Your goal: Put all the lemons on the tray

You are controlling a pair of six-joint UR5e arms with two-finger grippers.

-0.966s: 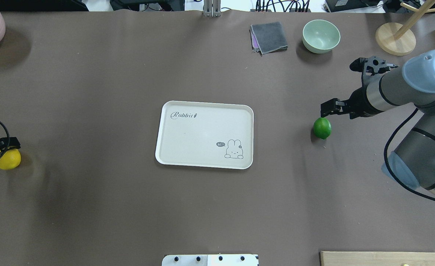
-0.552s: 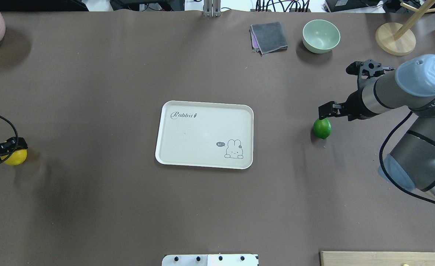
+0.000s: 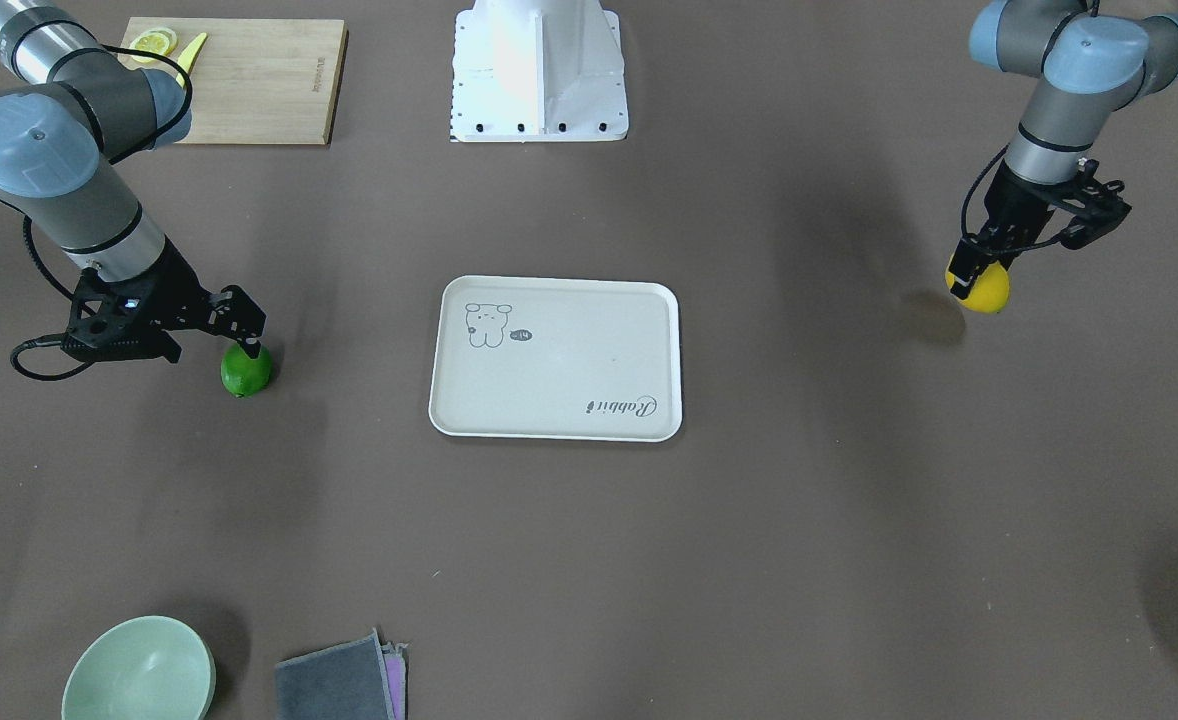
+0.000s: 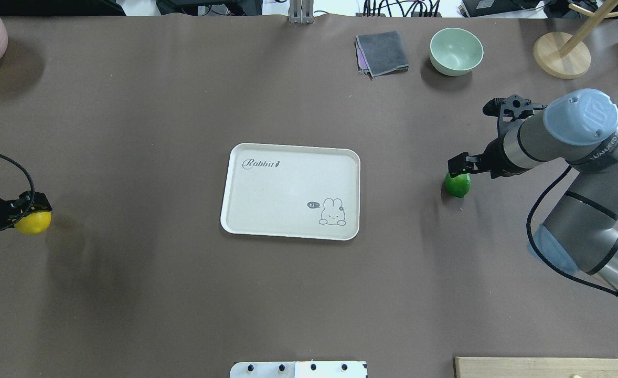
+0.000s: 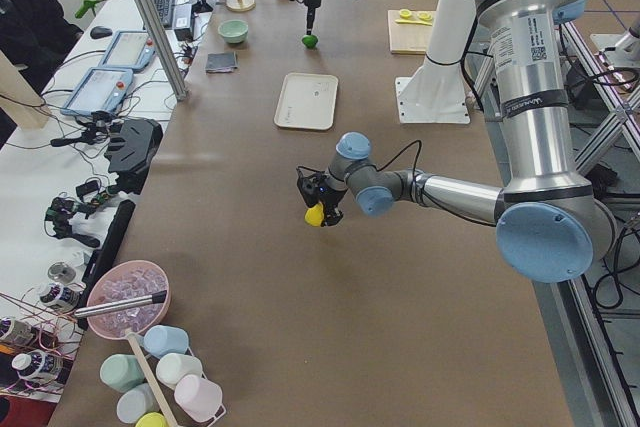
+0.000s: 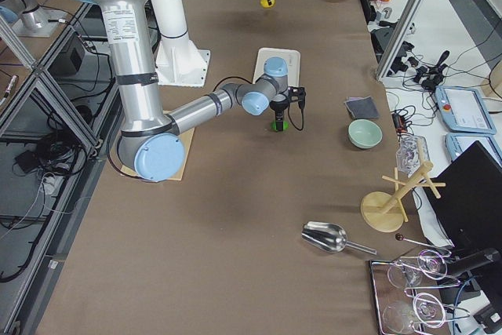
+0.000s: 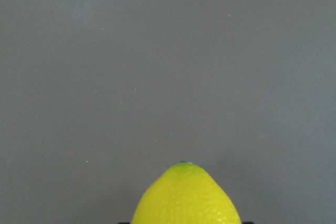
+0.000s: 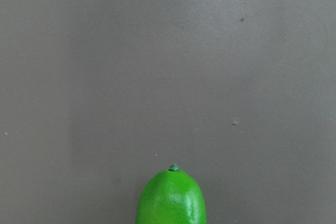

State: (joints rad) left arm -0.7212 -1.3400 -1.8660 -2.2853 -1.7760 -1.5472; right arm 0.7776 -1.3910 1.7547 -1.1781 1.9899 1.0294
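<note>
Nothing on the tray (image 4: 288, 178) yet. The left pincer (image 3: 973, 276) grips the yellow lemon (image 3: 991, 291) — the right pincer (image 4: 459, 167) is over the green lemon (image 4: 457, 186), can't tell if closed.

A matte grey-brown sheet covers the long worktop (image 4: 130, 105) from end to end. The light on it is soft and even, leaving only broad, blurred shadows. Along one long side runs a white side bench (image 5: 40, 177), crowded with tablets, controllers and loose cables. A slanted aluminium post (image 5: 150, 17) rises where the bench meets the worktop. A black monitor (image 6: 471, 194) stands at one end of the bench. On the opposite side, a brown tiled floor (image 6: 23, 194) shows below, crossed by aluminium frame rails (image 6: 55, 103) and trailing cables.
</note>
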